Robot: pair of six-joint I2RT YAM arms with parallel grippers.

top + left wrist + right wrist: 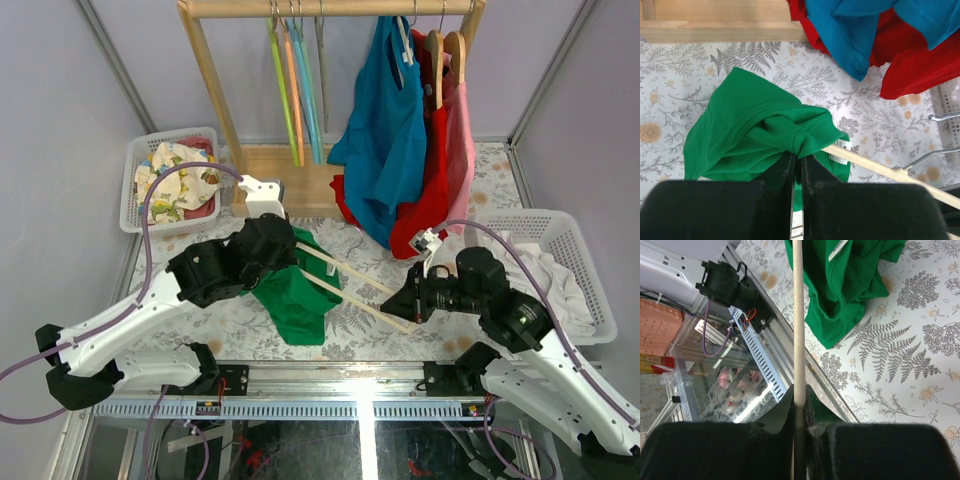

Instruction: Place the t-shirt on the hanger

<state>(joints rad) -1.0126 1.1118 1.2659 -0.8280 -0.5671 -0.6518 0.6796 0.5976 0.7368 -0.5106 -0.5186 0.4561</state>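
t-shirt (740,130) collar pinched, hanger (798,315) end clamped

The t-shirt (295,295) hangs from the left gripper above the middle of the bench (495,180), and the hanger (345,267) slants out of it toward the right arm (520,315), barring a straight path from front to back. Behind, the blue garment (385,130) and red garment (430,195) hang low off the wooden rack (213,90), closing the back centre. The left basket (170,180) fills the back left corner, the right basket (575,270) the right edge. Bare cloth shows in front of the hanger and in the back right corner.
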